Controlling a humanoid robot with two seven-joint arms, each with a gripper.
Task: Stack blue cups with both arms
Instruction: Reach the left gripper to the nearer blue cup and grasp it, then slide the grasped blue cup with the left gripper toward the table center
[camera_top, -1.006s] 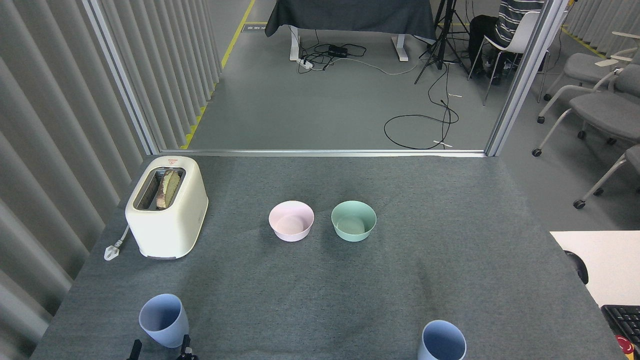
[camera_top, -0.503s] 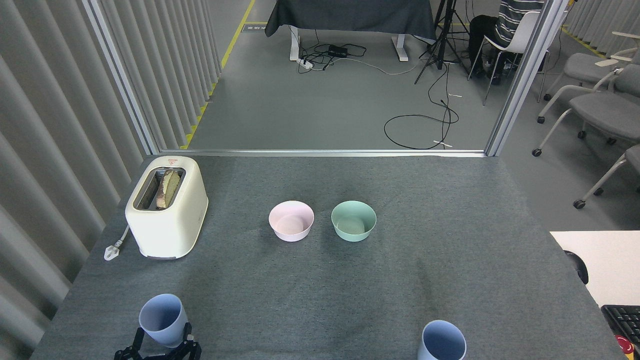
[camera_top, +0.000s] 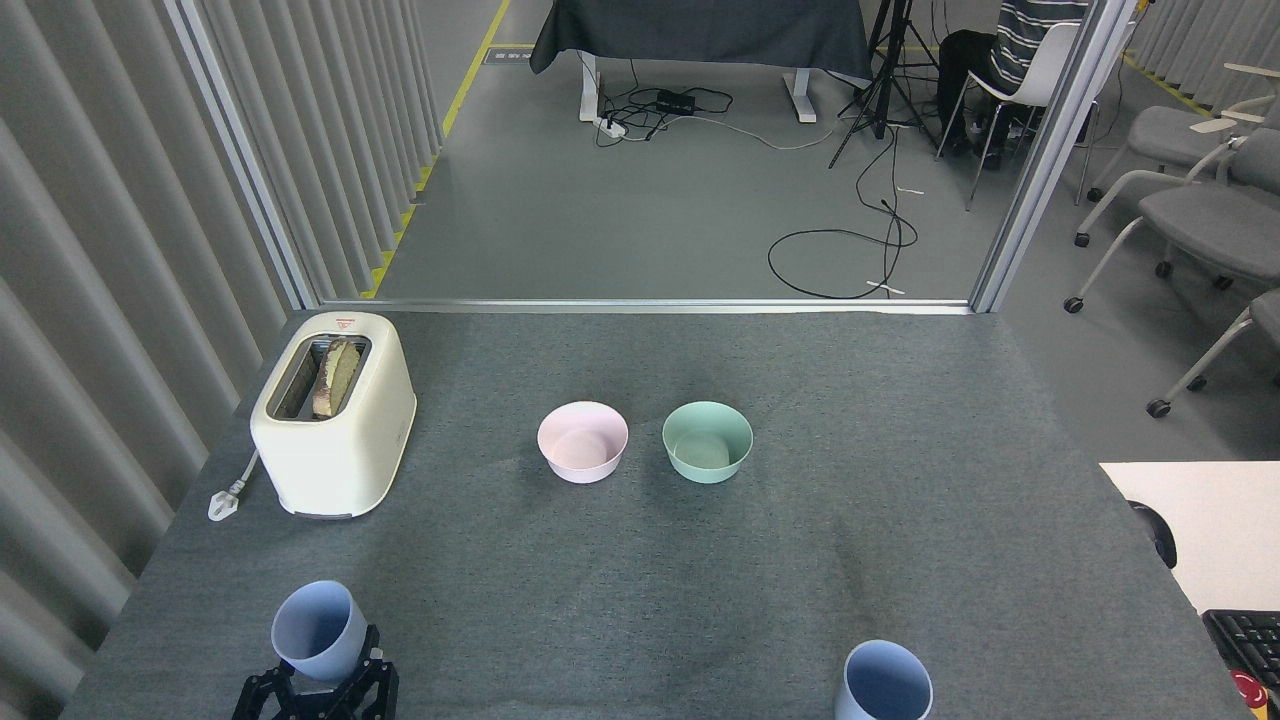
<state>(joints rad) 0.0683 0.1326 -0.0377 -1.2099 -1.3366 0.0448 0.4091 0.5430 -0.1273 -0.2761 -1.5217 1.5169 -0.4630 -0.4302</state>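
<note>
Head view shows my left gripper (camera_top: 322, 672) at the bottom left of the frame, its black fingers on either side of the base of the left blue cup (camera_top: 318, 630), pinching it. Compared with half a second ago the cup has shifted slightly up and to the left in the frame and now leans, its mouth tipped toward the left, and more of the gripper body shows beneath it; a second ago only the fingertips poked in at the bottom edge. I read that as the grasp having closed and the lift having begun, though I cannot see whether the base has cleared the grey table cloth (camera_top: 640, 560) because the gripper hides it. The right blue cup (camera_top: 885, 682) stands upright at the bottom right, partly cut off by the frame edge, in the same spot as before and well apart from the left one. My right gripper is not in the frame at all, so I cannot speak to its state. The pink bowl (camera_top: 583, 441) and green bowl (camera_top: 707, 441) sit side by side in the middle, and the toaster (camera_top: 334, 412) at the left; none of them has moved. For the task, one cup seems secured; the second has not yet been picked up, and the stacking itself is still ahead.
</note>
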